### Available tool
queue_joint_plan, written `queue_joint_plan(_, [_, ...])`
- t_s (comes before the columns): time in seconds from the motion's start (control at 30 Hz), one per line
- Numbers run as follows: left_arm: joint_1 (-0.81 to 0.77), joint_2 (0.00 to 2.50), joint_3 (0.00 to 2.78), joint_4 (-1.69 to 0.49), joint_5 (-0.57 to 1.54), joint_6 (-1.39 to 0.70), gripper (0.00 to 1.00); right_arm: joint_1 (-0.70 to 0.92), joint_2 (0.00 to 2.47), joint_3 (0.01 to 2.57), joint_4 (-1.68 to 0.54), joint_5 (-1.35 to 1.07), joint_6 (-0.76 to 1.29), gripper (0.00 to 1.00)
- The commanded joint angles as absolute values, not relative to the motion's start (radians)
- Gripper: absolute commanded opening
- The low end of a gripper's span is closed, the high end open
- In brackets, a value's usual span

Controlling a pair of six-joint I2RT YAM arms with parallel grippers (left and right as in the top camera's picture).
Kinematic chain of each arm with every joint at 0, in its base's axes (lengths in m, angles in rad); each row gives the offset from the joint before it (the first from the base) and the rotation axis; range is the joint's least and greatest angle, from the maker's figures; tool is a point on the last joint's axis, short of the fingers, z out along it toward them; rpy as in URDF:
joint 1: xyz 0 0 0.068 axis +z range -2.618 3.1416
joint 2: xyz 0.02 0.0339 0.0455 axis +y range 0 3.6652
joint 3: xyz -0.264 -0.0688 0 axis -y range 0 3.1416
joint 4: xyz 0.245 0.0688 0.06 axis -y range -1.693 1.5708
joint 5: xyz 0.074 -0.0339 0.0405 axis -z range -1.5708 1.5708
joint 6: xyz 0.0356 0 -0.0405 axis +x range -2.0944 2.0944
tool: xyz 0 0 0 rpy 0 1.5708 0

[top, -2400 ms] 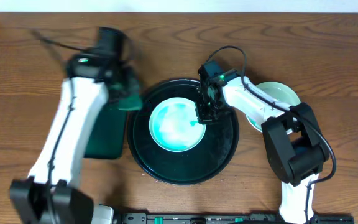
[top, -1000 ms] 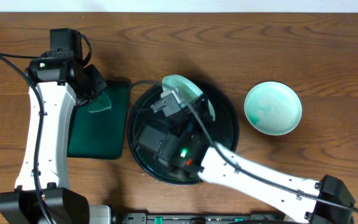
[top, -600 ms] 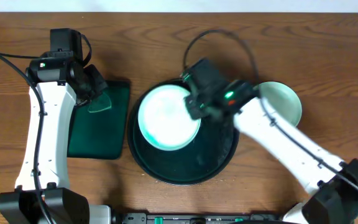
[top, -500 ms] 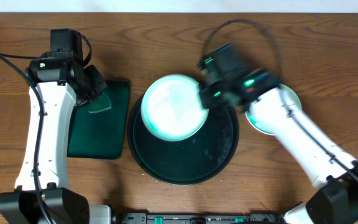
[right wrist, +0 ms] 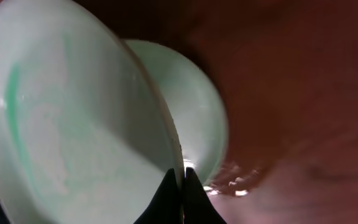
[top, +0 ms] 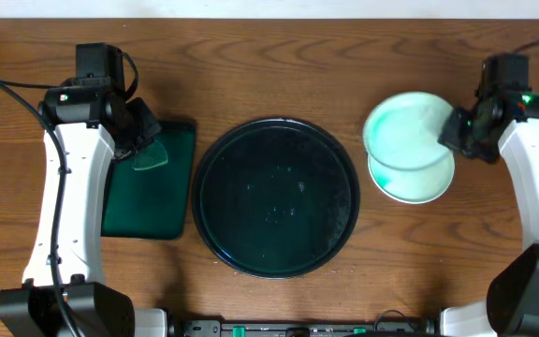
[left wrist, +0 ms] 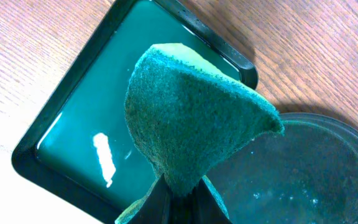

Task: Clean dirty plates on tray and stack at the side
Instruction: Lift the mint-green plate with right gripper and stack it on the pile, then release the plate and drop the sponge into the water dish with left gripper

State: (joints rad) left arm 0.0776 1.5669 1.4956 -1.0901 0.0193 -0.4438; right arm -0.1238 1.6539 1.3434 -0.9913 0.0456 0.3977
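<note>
So my right gripper is clamped on the rim of the carried plate, hanging just above the resting plate, slightly off-centre.

Left of the right gripper hangs the held plate, over a second plate; the tray lies farther left, just beside them.
</note>
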Motion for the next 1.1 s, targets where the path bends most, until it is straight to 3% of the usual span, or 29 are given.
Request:
queue_joint_plan(0.0, [0.080, 1.570, 1.487, -1.092, 0.007, -0.429, 0.07, -0.147, 1.639, 1.233, -0.933, 0.134, 0.450, 0.01])
queue_joint_plan(0.1, [0.080, 1.570, 1.487, -1.092, 0.007, -0.422, 0.07, -0.165, 1.639, 1.175, -0.892, 0.130, 0.458, 0.01])
queue_joint_plan(0.17, [0.080, 1.570, 1.487, -1.092, 0.007, -0.422, 0.07, -0.169, 1.639, 1.166, -0.878, 0.113, 0.455, 0.08])
queue_joint_plan(0.3, [0.080, 1.570, 1.487, -1.092, 0.007, -0.419, 0.07, -0.158, 1.639, 1.167, -0.845, 0.017, 0.414, 0.28])
queue_joint_plan(0.43, [0.080, 1.570, 1.486, -1.098, 0.007, -0.362, 0.07, -0.117, 1.639, 1.196, -0.859, -0.050, 0.351, 0.42])
queue_joint_plan(0.6, [0.080, 1.570, 1.463, -1.064, 0.006, -0.206, 0.07, -0.003, 1.639, 1.343, -0.960, -0.076, 0.249, 0.69])
queue_joint_plan(0.83, [0.081, 1.579, 1.282, -0.870, 0.004, 0.073, 0.07, 0.106, 1.639, 1.489, -1.022, -0.080, 0.245, 0.75])
queue_joint_plan(1.07, [0.084, 1.630, 1.102, -0.667, -0.065, 0.078, 0.07, 0.132, 1.639, 1.490, -1.044, -0.080, 0.245, 0.77])
